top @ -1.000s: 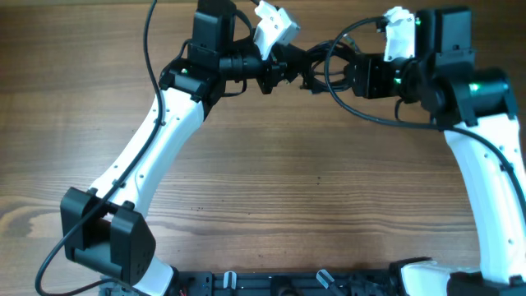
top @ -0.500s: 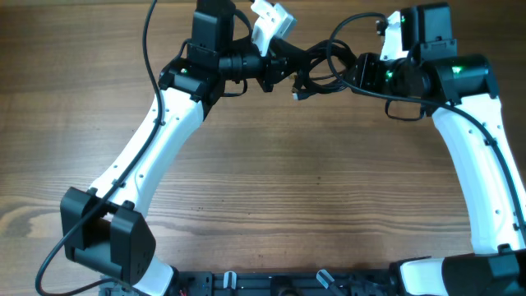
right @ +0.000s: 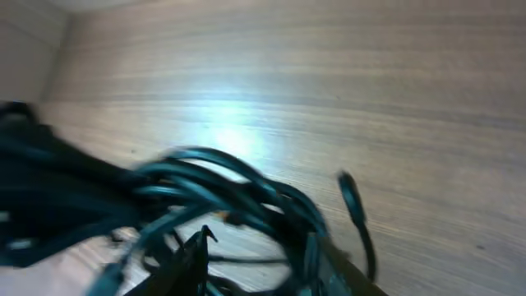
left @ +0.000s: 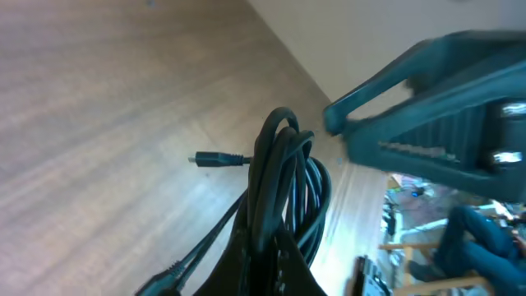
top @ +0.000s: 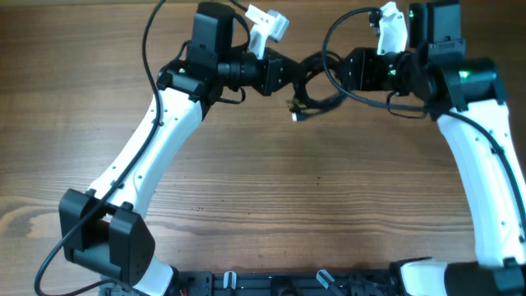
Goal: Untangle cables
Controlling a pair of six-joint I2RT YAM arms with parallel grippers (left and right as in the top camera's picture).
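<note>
The cables (top: 316, 92) form one small, dark, knotted bundle of thin black cords, several strands lying close together in overlapping loops. It sits at the far side of the wooden table (top: 271, 181), about midway left to right, in the gap between the two arms' ends. From overhead its long axis runs left to right, stretched from the left gripper (top: 289, 74) to the right gripper (top: 343, 67), with the middle bulging toward the near side. The larger loop that arcs up toward the far edge beside the right gripper is the right arm's own cable. A short loose end with a small plug (top: 294, 115) sticks out of the bundle's near-left side, pointing near and left. In the left wrist view the same strands rise as a tight, narrow sheaf that bends over at its top, and the plug points sideways over the wood, away from the sheaf. The left gripper is closed down narrow on the cables, the strands running out from between its jaws. The right wrist view is blurred: cords cross in front of its fingers (right: 193, 261) and some pass between them, but whether those jaws actually clamp the cords cannot be told.
</note>
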